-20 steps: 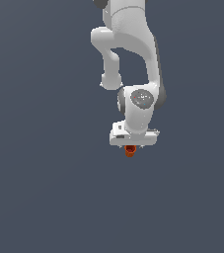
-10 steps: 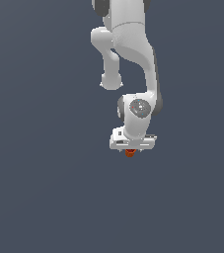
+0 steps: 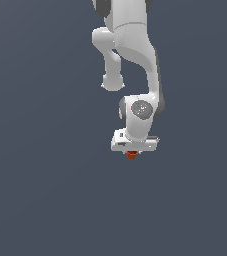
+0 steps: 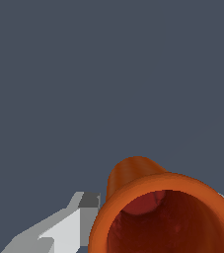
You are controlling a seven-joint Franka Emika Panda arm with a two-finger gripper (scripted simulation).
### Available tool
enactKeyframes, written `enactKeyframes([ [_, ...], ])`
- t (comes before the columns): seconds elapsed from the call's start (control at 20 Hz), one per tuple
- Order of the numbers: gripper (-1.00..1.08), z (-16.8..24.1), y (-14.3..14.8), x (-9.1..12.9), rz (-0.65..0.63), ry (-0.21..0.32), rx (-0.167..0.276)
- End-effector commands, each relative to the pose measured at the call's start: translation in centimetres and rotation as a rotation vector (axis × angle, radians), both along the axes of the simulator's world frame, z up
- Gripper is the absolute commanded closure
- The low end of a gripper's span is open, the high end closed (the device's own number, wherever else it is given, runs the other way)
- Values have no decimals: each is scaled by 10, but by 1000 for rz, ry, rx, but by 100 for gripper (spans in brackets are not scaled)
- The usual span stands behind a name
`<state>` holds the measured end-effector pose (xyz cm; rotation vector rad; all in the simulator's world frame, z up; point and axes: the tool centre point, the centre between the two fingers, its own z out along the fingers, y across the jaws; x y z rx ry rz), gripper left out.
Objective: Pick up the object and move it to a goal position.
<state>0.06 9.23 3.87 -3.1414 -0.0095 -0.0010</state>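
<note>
Item: cup (image 3: 131,155) — small, orange-red, tapered like a flowerpot with a wider rim. Location: directly under the white gripper (image 3: 132,153), only its lower part showing below the hand in the exterior view. In the wrist view the cup (image 4: 158,212) fills the near field, open mouth toward the camera, narrow base pointing away; its axis runs along the gripper's line.

Item: jaws. One pale finger (image 4: 66,225) sits against the cup's outer wall just under the rim; a sliver of the other shows on the far side of the rim. They look closed on the cup, one on each side — the flared rim probably serves as a stop against slipping.

Item: arm (image 3: 135,55) — white, folded downward, wrist pointing straight down, probably so the cup is held upright.

Surroundings: plain grey-blue ground in both views. No goal marker visible; whether the cup rests on the ground or hangs clear cannot be told.
</note>
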Motion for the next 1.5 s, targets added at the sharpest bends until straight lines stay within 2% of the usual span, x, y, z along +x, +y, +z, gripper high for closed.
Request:
enactKeyframes([
  [0.0, 108, 0, 0, 0, 0, 0, 0],
  [0.35, 108, 10, -8, -4, 0, 0, 0],
  [0.7, 108, 39, -33, -15, 0, 0, 0],
  [1.0, 108, 82, -69, -31, 0, 0, 1],
  [1.45, 108, 165, -139, -61, 0, 0, 3],
])
